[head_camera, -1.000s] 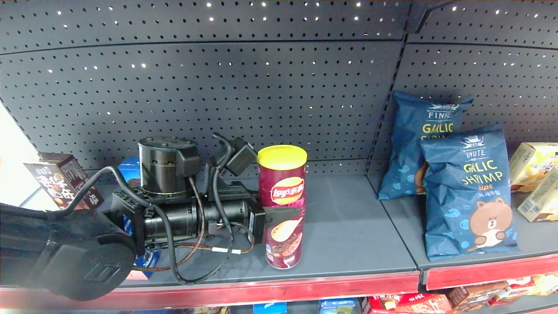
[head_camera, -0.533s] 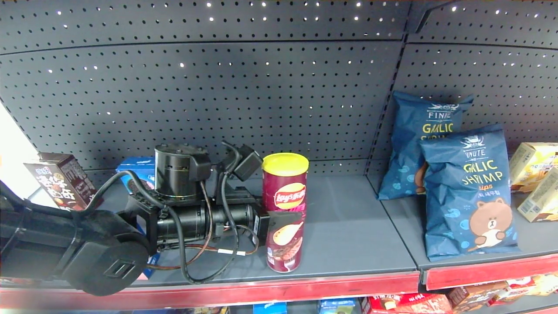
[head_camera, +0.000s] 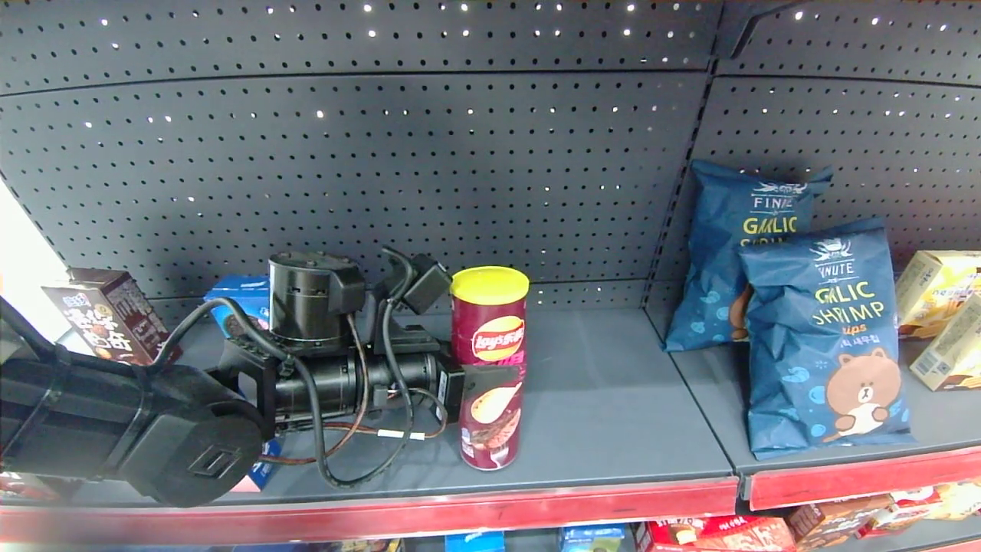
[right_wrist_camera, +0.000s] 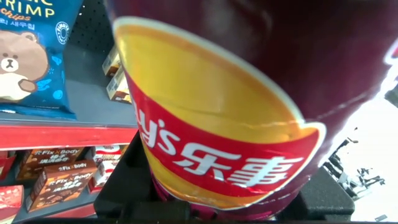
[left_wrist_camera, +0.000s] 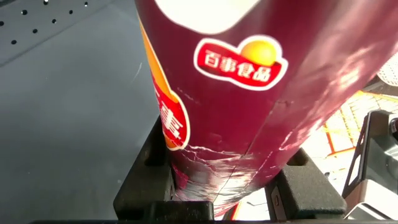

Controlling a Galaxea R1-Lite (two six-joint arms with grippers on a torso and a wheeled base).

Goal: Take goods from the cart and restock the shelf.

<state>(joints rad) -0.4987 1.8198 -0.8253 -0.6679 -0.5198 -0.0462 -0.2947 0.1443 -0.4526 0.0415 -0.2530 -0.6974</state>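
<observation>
A maroon chips can (head_camera: 490, 337) with a yellow lid stands slightly tilted near the front of the grey shelf board (head_camera: 613, 414). My left gripper (head_camera: 486, 389) reaches in from the left and is shut on the can's lower half. In the left wrist view the can (left_wrist_camera: 249, 93) sits clamped between the black fingers (left_wrist_camera: 144, 180). I cannot tell whether its base touches the board. A second maroon can (right_wrist_camera: 249, 112) is held in my right gripper (right_wrist_camera: 224, 202), which is shut on it and sits in front of the shelf.
Two blue shrimp-chip bags (head_camera: 824, 337) lean at the right, with yellow boxes (head_camera: 939, 307) beyond them. A brown carton (head_camera: 107, 314) and a blue box (head_camera: 237, 295) stand at the left behind my arm. Bare board lies between can and bags. Red-edged lower shelves (right_wrist_camera: 56, 180) hold boxes.
My left gripper and its can first moved a little right, then shifted back left, and the can now leans slightly. The bags and boxes have not moved.
</observation>
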